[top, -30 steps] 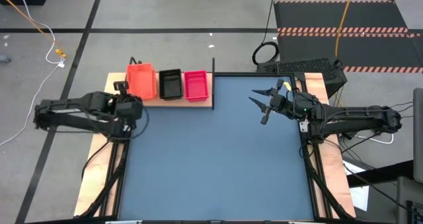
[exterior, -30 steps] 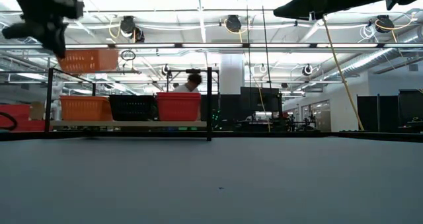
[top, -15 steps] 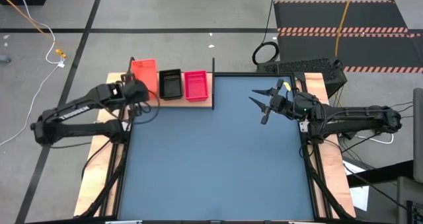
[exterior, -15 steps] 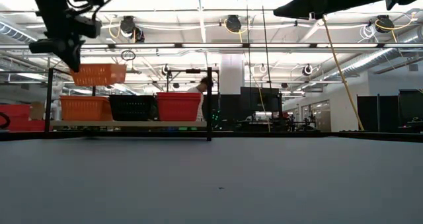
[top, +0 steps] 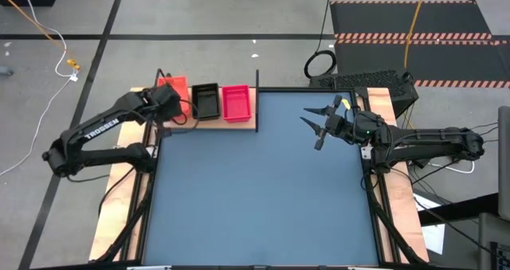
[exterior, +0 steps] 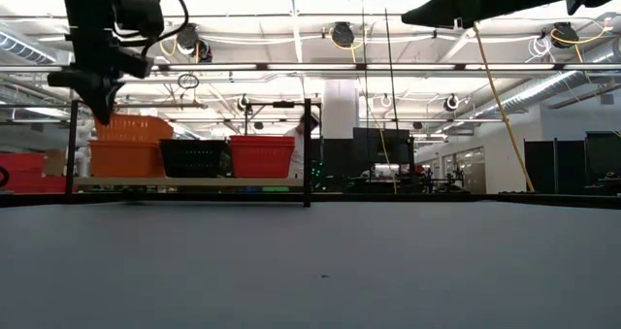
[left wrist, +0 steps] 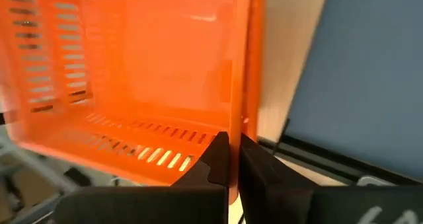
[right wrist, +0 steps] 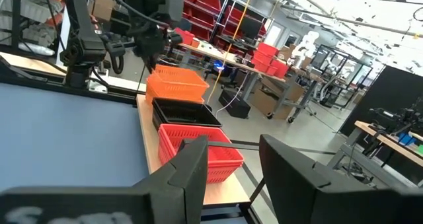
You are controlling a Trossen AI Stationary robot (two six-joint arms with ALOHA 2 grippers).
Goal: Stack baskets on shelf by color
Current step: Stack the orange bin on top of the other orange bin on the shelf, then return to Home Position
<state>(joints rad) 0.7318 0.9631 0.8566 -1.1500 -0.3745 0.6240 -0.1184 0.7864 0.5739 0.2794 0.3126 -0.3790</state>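
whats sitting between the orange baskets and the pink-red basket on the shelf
A black basket stands between the orange baskets and the pink-red basket on the shelf. The high view and the low view both show it.

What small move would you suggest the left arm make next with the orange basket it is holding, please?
Probably lower a little further, then release. The left gripper is shut on the wall of the orange mesh-walled plastic basket, which sits partly nested, slightly raised, in the orange stack on the light-wood shelf.
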